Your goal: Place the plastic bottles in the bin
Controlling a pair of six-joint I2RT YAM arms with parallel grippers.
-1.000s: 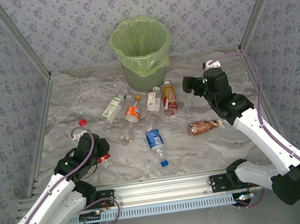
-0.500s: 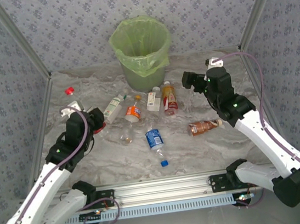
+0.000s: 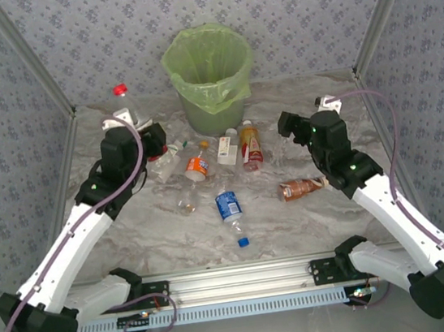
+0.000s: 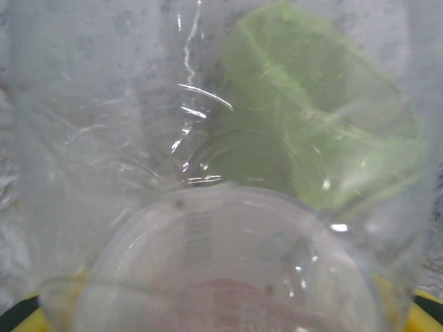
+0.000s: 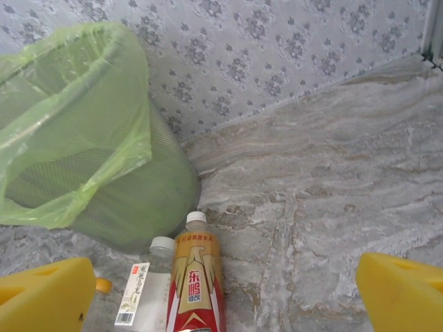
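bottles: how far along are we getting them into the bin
Done: nothing I can confirm inside the bin. In hand: the left tool is shut on a red-capped bottle, held up left of the bin. Left: about seven bottles lie on the table, among them the blue one and the brown one. The right tool is open and empty.

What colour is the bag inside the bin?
Light green; the bag shows best in the top external view.
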